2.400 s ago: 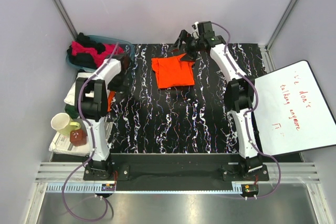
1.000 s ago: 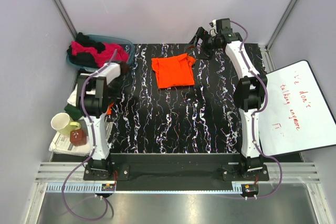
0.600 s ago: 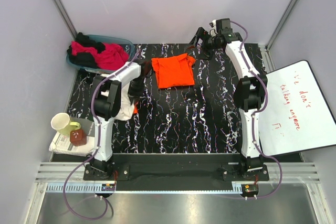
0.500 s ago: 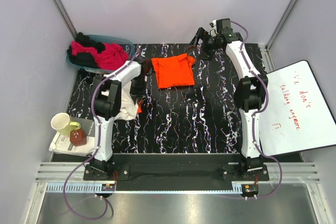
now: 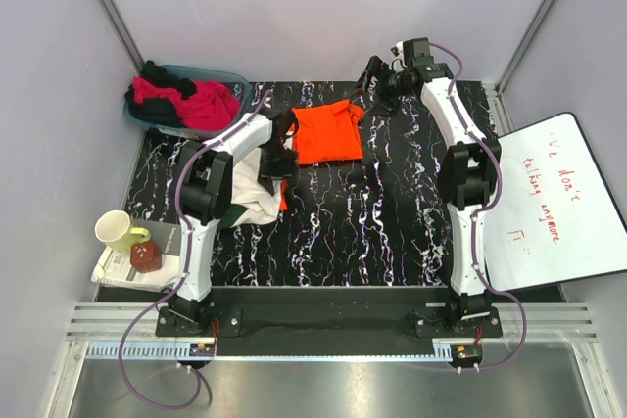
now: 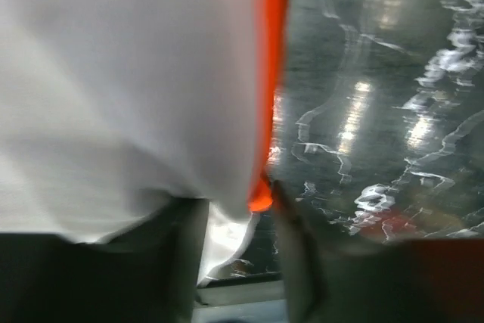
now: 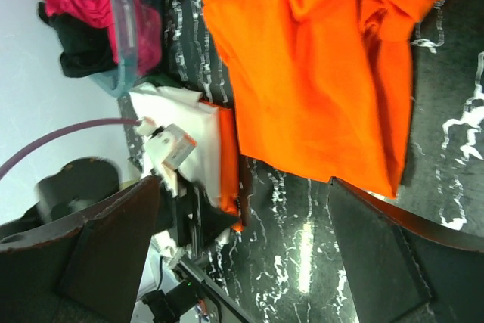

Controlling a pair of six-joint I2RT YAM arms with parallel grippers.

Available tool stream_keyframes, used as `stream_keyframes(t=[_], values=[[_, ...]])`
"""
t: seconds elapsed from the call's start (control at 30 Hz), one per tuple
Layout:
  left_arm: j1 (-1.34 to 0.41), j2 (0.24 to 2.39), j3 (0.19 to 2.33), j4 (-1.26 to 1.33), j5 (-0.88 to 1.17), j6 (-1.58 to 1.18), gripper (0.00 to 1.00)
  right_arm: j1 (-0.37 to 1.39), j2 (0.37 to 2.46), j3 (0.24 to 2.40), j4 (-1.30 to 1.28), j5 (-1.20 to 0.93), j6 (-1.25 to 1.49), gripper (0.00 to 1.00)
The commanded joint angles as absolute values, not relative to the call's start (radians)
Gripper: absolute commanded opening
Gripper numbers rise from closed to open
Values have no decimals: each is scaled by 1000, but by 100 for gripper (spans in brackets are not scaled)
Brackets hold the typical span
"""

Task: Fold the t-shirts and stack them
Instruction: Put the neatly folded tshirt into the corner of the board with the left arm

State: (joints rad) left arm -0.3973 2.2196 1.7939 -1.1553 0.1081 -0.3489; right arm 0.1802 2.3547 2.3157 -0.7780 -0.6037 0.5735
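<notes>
Black marbled tabletop (image 5: 372, 232); blurred left gripper over white t-shirt (image 6: 121, 73), grip unclear; right gripper (image 7: 243, 183) spread wide.

The top view is evenly bright under diffuse overhead light. Shadows on the black table (image 5: 372, 232) are soft and short, and the metal strip (image 5: 313, 384) at 6 o'clock has a dull sheen. The left wrist view is badly smeared: the white t-shirt (image 6: 128, 88) from 9 to 12 o'clock is nearly blown out, glare streaks the table at 2 o'clock, and the left gripper (image 6: 234, 202) at 6 o'clock is dark and unfocused. The right wrist view is sharper. Its orange t-shirt (image 7: 318, 73) is saturated, and the right gripper (image 7: 243, 183) is soft and shadowed at 4 and 8 o'clock.
</notes>
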Motion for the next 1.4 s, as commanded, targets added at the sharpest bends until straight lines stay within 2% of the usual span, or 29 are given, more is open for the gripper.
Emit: stream_keyframes(t=[0.0, 0.03, 0.07, 0.33, 0.43, 0.57, 0.97, 1.2, 1.3, 1.33, 1.37], values=[[-411, 2125, 1775, -1036, 157, -348, 86, 175, 2272, 2292, -782, -545, 532, 100], [-411, 2099, 1770, -1029, 152, -348, 97, 176, 2270, 2284, -788, -519, 526, 100], [-411, 2074, 1767, -1014, 149, -348, 99, 176, 2270, 2260, -792, -506, 522, 100], [-408, 1913, 1802, -966, 186, -368, 99, 176, 2345, 2146, -795, -426, 489, 100], [-399, 1865, 1819, -953, 207, -380, 99, 175, 2381, 2140, -792, -434, 489, 95], [-379, 1839, 1836, -956, 232, -390, 99, 176, 2422, 2161, -790, -460, 495, 91], [-299, 1790, 1779, -960, 236, -391, 99, 196, 2491, 2161, -781, -492, 522, 90], [-282, 1770, 1775, -962, 229, -394, 99, 242, 2533, 2187, -770, -525, 549, 80], [-276, 1763, 1770, -963, 227, -396, 99, 255, 2545, 2203, -770, -541, 554, 68], [-273, 1761, 1766, -963, 227, -396, 99, 258, 2548, 2209, -770, -546, 554, 58], [-272, 1756, 1761, -965, 224, -396, 99, 258, 2549, 2210, -772, -549, 552, 54]])
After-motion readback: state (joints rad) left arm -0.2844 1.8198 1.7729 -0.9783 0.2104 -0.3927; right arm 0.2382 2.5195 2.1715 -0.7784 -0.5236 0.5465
